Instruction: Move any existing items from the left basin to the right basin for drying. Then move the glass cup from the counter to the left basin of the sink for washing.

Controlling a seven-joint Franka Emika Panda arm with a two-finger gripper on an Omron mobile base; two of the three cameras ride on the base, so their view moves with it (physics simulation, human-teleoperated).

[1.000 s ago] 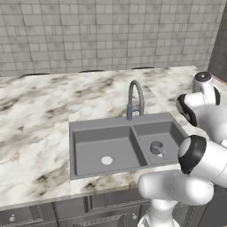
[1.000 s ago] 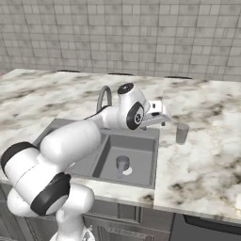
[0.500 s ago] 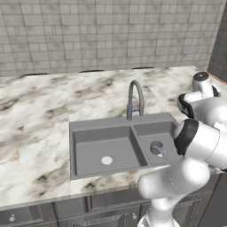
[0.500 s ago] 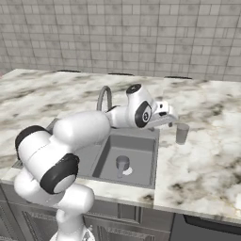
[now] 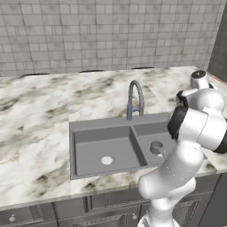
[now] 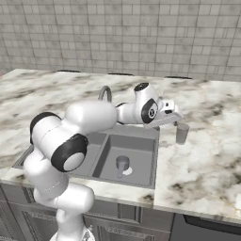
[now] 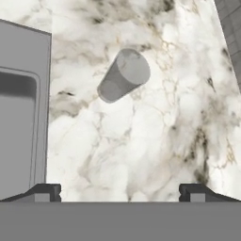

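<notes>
While the arm reaches out over the sink's right edge, the gripper (image 6: 176,119) hangs above the counter (image 6: 212,155) w/ its fingertips (image 7: 47,190) spread wide apart — nothing between them. Glass cup (image 6: 182,133) stands upright on the marble just beside the sink (image 5: 88,128), near the gripper's tip in the right base view; in the hand view it (image 7: 123,75) lies ahead of the open fingers, apart from both. Right basin (image 6: 141,146) holds a darker grey cup (image 6: 122,164), upright, w/ a white fleck beside it. Left basin (image 5: 88,146) shows its white drain disc (image 5: 107,160) — faucet (image 5: 134,98) arches at the sink's rear, approx. over the divider.
</notes>
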